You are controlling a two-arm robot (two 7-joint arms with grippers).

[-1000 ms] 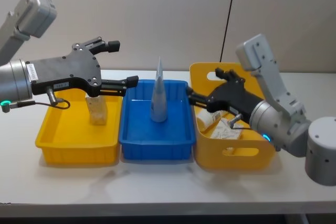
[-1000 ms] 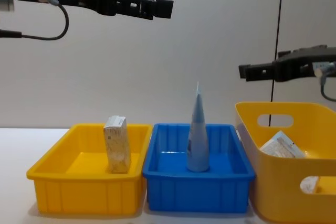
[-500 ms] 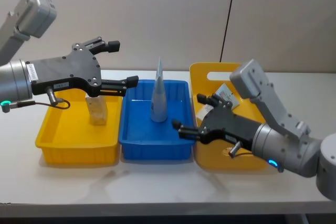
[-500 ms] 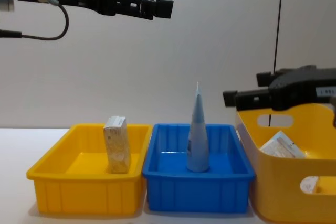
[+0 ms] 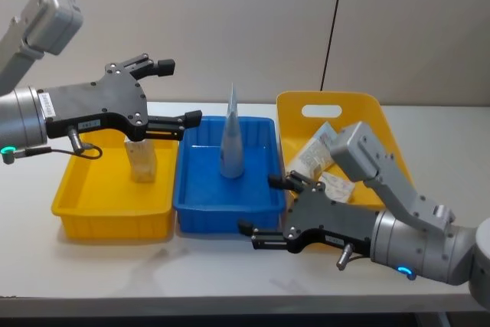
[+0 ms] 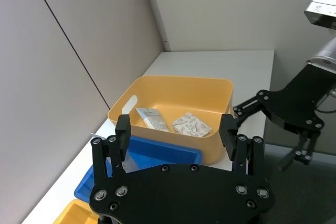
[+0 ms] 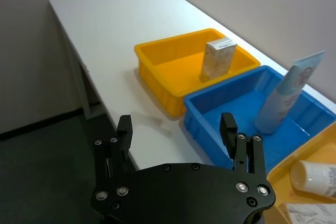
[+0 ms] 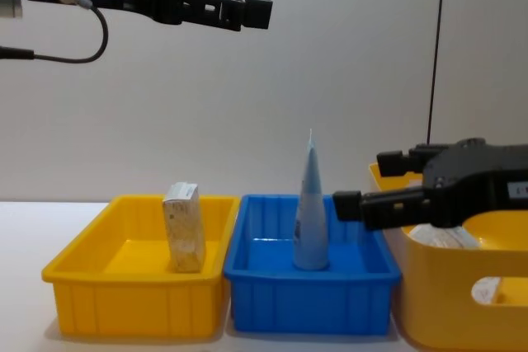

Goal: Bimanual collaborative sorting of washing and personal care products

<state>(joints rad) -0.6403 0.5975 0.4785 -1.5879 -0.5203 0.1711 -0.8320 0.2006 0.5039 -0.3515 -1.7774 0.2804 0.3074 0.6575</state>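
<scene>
The left claw [image 5: 178,94] hangs high above the yellow tray [image 5: 84,197], its 2 fingers spread wide and holding nothing. The right claw [image 5: 264,210] is lower, in front of the front right corner of the blue tray [image 5: 200,206], well above the white bench [image 5: 191,266]; its fingers are also wide apart and empty.

In the yellow tray the small beige speckled pack [image 5: 141,160] stands upright on its narrow end. In the blue tray 1 tall pale-blue tube [image 5: 231,137] stands upright on its cap, the flat sealed end pointing up.

The big yellow basket [image 5: 354,105] is to the right of the blue tray (the 2 touch, or nearly so). Inside it, in the left wrist view, lie a second tube [image 6: 152,119] on its side and the white soft pack with grey marbled print [image 6: 191,125] beside it. In the chest view the right claw [image 8: 360,197] stands in front of the basket's left wall.
</scene>
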